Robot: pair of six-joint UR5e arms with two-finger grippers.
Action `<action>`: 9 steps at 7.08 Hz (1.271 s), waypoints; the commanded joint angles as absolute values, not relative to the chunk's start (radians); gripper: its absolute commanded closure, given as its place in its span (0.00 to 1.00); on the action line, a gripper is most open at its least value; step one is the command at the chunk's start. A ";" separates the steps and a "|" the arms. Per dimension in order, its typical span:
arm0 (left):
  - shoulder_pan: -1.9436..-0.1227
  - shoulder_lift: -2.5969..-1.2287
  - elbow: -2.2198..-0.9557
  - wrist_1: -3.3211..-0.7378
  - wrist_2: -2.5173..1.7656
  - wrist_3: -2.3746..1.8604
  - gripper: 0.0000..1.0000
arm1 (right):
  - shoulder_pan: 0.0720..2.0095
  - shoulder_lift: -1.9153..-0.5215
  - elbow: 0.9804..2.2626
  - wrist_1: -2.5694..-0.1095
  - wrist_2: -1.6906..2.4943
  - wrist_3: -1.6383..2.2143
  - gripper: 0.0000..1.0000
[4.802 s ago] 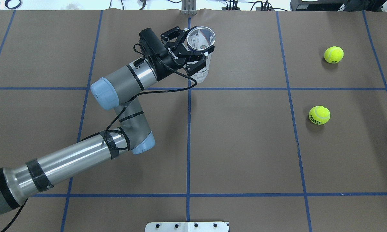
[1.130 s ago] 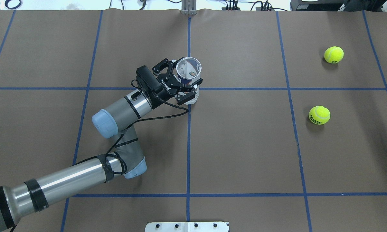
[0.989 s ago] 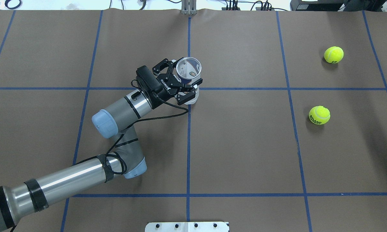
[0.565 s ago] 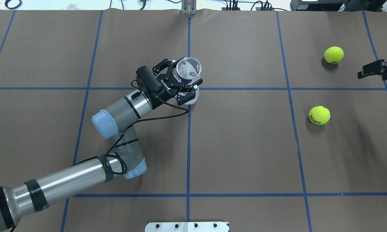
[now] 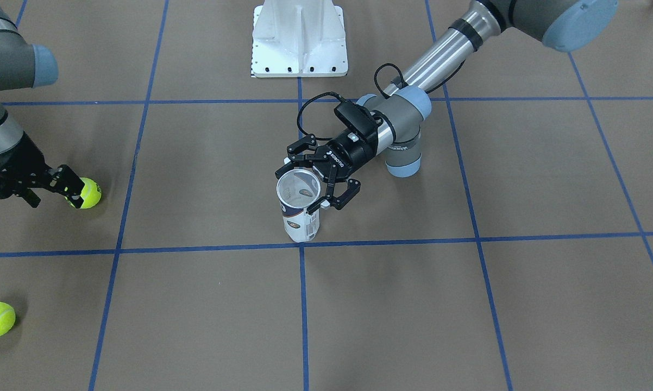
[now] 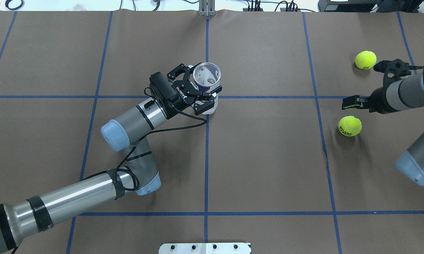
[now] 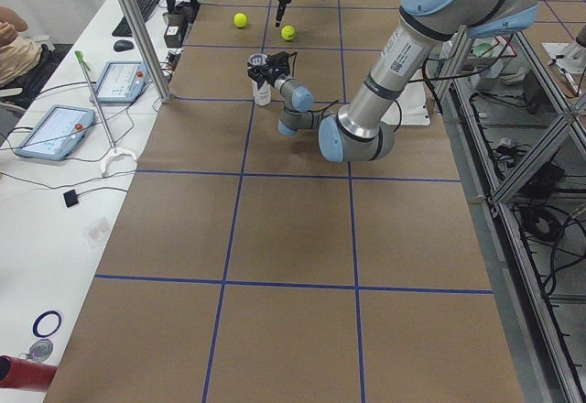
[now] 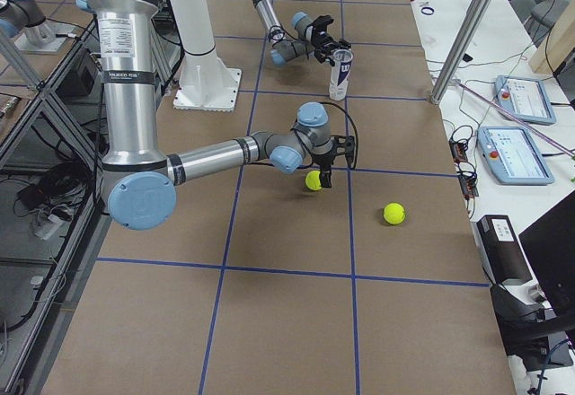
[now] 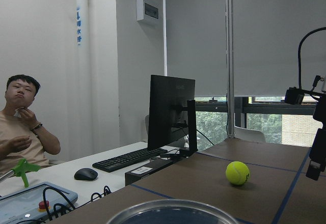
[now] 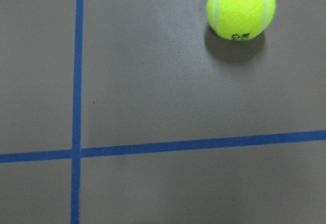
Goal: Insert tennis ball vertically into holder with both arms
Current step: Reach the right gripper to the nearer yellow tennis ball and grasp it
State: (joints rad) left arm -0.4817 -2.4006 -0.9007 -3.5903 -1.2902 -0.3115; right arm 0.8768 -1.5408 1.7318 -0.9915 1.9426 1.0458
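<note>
The holder [image 6: 206, 74], a clear tube with a white and navy label, stands upright at the table's middle, and it also shows in the front view [image 5: 301, 220]. My left gripper [image 6: 205, 86] is open around it just below the rim, as the front view [image 5: 305, 187] confirms. The tube's rim [image 9: 173, 213] fills the bottom of the left wrist view. Two yellow tennis balls lie on the right: a near one [image 6: 350, 126] [image 5: 87, 193] and a far one [image 6: 365, 60] [image 10: 241, 10]. My right gripper [image 5: 55, 189] [image 6: 356, 102] is open, pointing down, just beside and above the near ball.
The white pedestal base [image 5: 299, 38] stands at the robot's edge of the table. Blue tape lines grid the brown table. Beyond the far edge is a desk with a monitor [image 9: 170, 107], a keyboard and tablets, and a seated person [image 9: 23, 127].
My left gripper brought the holder nearer and lower, then held still. My right arm came in from the right edge and moved left and down to the near ball.
</note>
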 commanded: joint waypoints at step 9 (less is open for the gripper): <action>-0.482 -2.399 -0.899 -3.591 -1.290 -0.308 0.01 | 0.752 -1.583 1.795 -1.003 1.821 1.057 1.00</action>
State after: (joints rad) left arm -0.4804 -2.3991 -0.8973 -3.5911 -1.2901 -0.3087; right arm 0.7519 -1.5901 1.7769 -0.9993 1.8128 1.0574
